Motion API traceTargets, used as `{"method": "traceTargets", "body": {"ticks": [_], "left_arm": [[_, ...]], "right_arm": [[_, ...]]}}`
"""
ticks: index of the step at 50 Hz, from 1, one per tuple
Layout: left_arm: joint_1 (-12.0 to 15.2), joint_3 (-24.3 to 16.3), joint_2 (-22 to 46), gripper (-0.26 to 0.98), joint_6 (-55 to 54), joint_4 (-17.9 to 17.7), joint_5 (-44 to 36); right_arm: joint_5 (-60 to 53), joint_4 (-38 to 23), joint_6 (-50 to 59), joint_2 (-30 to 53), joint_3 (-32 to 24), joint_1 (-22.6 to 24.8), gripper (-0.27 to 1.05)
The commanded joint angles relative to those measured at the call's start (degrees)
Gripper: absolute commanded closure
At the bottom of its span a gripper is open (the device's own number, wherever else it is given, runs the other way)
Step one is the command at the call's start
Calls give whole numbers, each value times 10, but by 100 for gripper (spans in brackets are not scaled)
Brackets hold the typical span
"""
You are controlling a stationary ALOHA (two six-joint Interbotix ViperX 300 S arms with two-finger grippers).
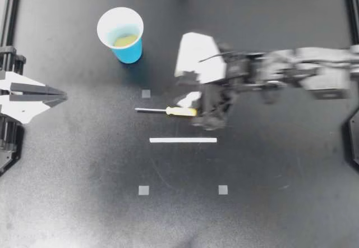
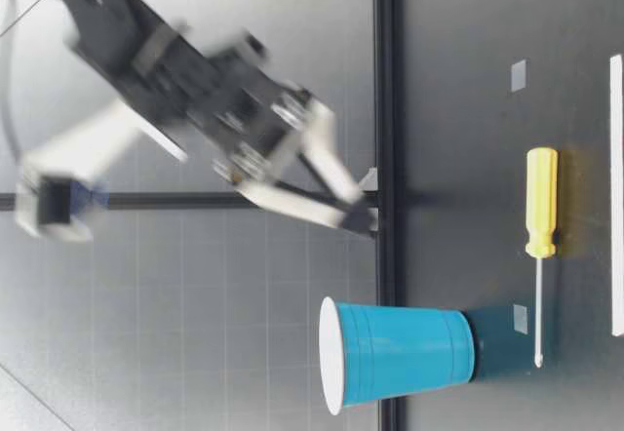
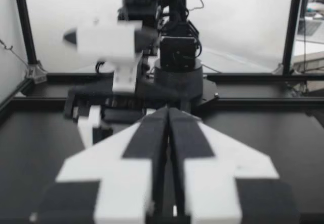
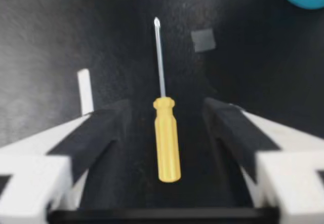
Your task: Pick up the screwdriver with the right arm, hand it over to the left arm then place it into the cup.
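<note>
Top view: the screwdriver [image 1: 168,111] lies flat at mid-frame, shaft pointing left. A white strip [image 1: 183,140] lies just below it. My right gripper [image 1: 203,112] is at the handle end. The cup [image 1: 120,33] stands upper left, well apart. My left gripper [image 1: 60,96] is at the left edge.

Low view: the screwdriver lies nearer the camera than the cup.

Left wrist view: the fingers [image 3: 152,133] press together.

Right wrist view: the handle lies between spread fingers [image 4: 101,133], a gap on each side.
</note>
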Motion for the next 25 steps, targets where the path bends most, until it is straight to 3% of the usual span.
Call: {"method": "traceTargets", "body": {"ticks": [1, 11, 25], "left_arm": [[1, -5, 3, 57, 0, -1, -5], [1, -4, 3, 57, 1, -1, -5], [1, -4, 3, 57, 1, 0, -5]], "right_arm": [[28, -3, -1, 24, -44, -5, 11], [90, -4, -21, 82, -90, -4, 14], [86, -4, -39, 121, -101, -4, 14]]}}
